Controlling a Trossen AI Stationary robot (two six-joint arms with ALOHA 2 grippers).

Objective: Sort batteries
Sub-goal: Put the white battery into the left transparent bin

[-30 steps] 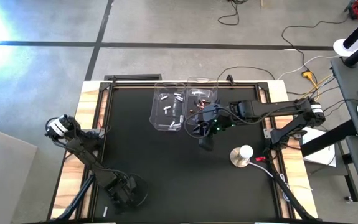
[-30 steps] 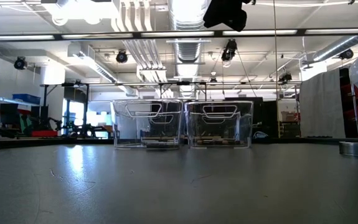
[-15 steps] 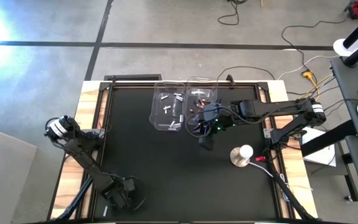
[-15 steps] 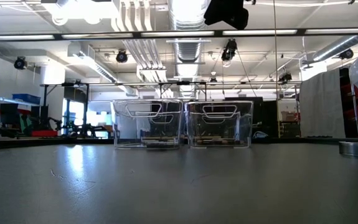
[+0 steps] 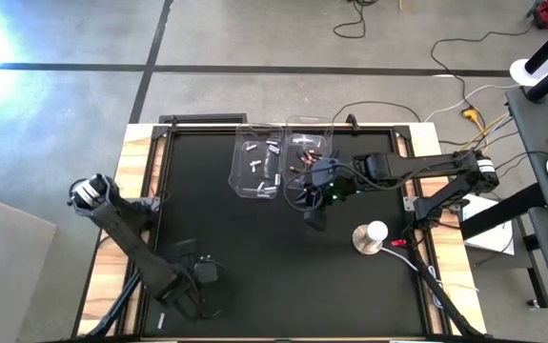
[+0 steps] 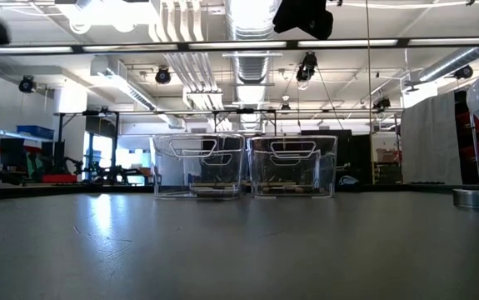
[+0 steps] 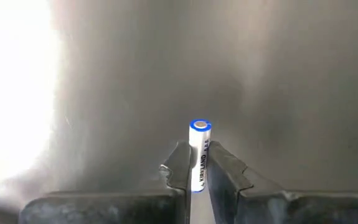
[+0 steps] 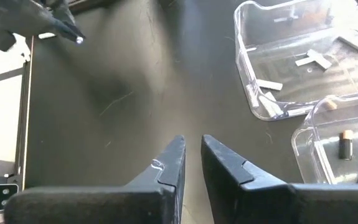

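Two clear plastic bins stand side by side at the far middle of the black table. The left bin (image 5: 257, 170) holds silvery-white batteries and the right bin (image 5: 309, 152) holds dark ones with copper ends. Near the table's front left corner my left gripper (image 5: 188, 274) is raised above the mat, shut on one white battery (image 7: 199, 134) with a blue ring at its free end. My right gripper (image 5: 314, 208) hangs high beside the bins, fingers (image 8: 192, 155) close together with nothing between them. My left gripper pinches the battery's body (image 7: 197, 165) between its two fingers, which lie along it. The blue-ringed end (image 7: 200, 127) sticks out beyond the fingertips. The fingers point steeply down from above, and the battery is lifted clear of the mat.
A round white-topped metal disc (image 5: 371, 238) stands on the mat near the right edge, with a red clip-like piece (image 5: 397, 244) beside it. Wooden borders (image 5: 140, 171) frame the mat. Bare mat lies between the left gripper and the bins (image 6: 197, 165).
My left gripper has risen from the mat at the front left and tipped steeper, carrying the battery up. Its arm now shows as a dark shape at the low view's top left corner.
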